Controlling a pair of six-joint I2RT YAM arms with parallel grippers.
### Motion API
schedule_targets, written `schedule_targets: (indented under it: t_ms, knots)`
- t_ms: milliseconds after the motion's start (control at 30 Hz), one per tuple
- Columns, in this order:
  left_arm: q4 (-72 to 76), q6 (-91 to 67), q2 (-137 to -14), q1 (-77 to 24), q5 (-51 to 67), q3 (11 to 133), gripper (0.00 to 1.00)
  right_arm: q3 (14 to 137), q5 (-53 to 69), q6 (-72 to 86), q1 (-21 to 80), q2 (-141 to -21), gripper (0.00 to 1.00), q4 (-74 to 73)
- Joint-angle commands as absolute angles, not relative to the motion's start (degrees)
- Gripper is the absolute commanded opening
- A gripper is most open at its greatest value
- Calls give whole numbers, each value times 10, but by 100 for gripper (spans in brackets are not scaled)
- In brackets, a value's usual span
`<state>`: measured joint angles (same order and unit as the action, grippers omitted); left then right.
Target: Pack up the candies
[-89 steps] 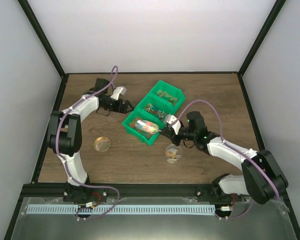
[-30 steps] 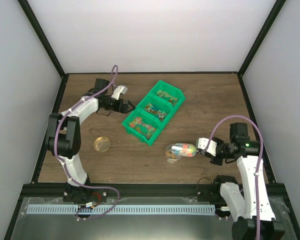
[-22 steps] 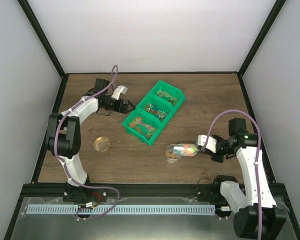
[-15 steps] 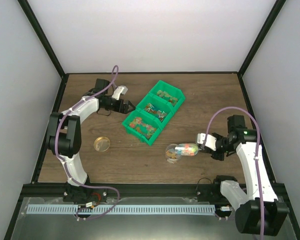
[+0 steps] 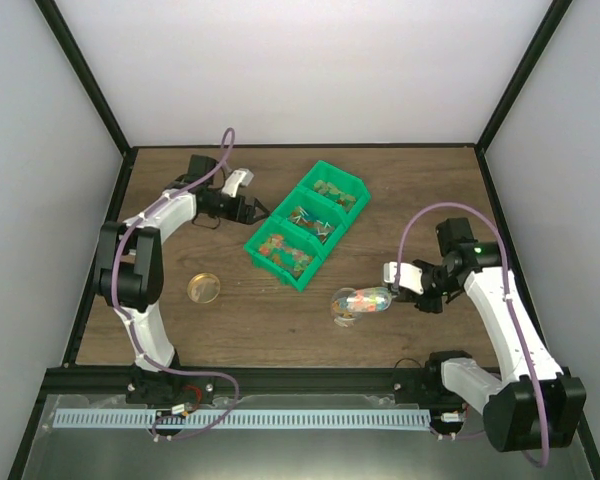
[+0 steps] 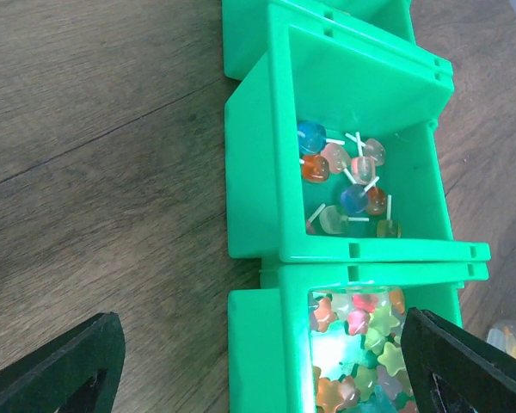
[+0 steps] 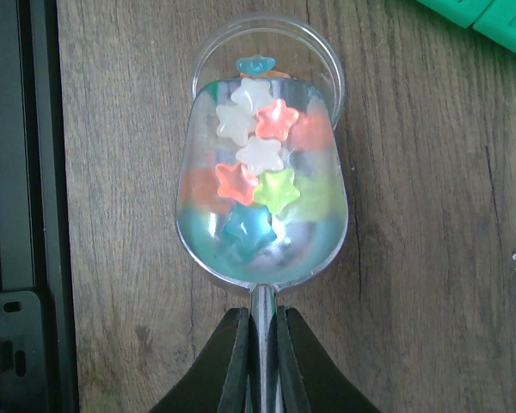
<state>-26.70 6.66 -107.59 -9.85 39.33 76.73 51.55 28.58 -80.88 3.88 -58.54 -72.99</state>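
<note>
Star-shaped candies (image 7: pixel 258 159) in orange, white, green and blue fill the metal scoop (image 7: pixel 262 232). My right gripper (image 7: pixel 260 323) is shut on the scoop's thin handle. The scoop's front end hangs over a small clear round container (image 7: pixel 208 53) on the table, with a few candies inside it. In the top view, the scoop (image 5: pixel 372 297) reaches left from the right gripper (image 5: pixel 394 288) to the container (image 5: pixel 344 310). More candies (image 6: pixel 365 340) lie in the near compartment of the green bin (image 6: pixel 258 198). My left gripper (image 6: pixel 267 370) is open beside that bin's left end.
The bin's middle compartment holds small lollipop sweets (image 6: pixel 348 176), and its far compartment (image 5: pixel 332 190) holds other pieces. A round lid (image 5: pixel 204 288) lies on the wood at the left. Black frame rails (image 7: pixel 17 172) run along the table's near edge.
The right arm carried the loaded scoop out of the green bin and across to the clear container, then edged it left over the rim. The left arm stayed still.
</note>
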Motion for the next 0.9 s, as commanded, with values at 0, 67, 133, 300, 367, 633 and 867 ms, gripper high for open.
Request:
schedule_targets:
  t_ms: [0,67,133,300,367,633,867]
  knots:
    - [-270,84,-1084,-92,406,776,90,544,266,-794,56,-593,1,-738]
    - [-270,84,-1085,-89,407,775,90,551,259,-793,60,-599,1,-742]
    - [-268,83,-1084,-88,407,771,90,560,252,-792,61,-605,1,-746]
    - [-259,79,-1081,-86,410,762,90,575,237,-793,63,-614,1,-746]
    - [-258,78,-1080,-86,410,761,90,583,234,-792,63,-619,1,-747]
    - [-259,81,-1080,-83,406,757,90,587,210,-804,72,-614,1,-748]
    - [-261,81,-1072,-81,400,746,90,604,219,-810,72,-607,1,-746]
